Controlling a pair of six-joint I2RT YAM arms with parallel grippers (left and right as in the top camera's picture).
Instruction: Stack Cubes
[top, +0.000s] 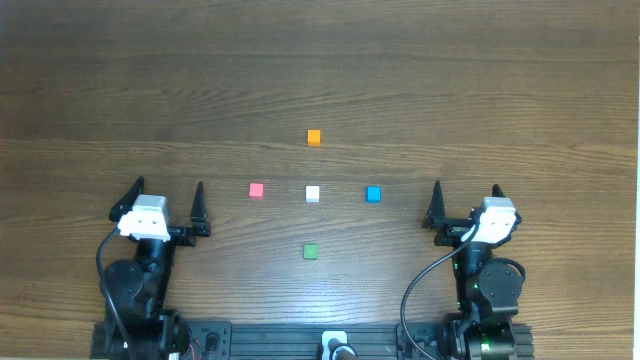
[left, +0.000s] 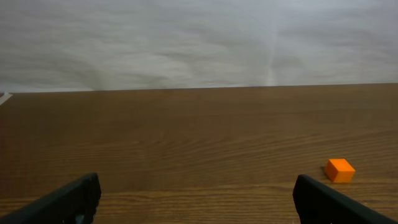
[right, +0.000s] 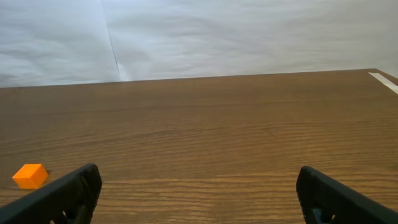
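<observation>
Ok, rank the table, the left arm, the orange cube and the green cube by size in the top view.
1. table
2. left arm
3. orange cube and green cube: they look alike in size, so no ranking between them.

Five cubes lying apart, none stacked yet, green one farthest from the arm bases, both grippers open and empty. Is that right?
Not quite: the orange cube lies farthest from the bases; the green cube lies nearest them, as the top view shows. The rest holds: five separate cubes, none stacked, left gripper and right gripper open and empty.
</observation>
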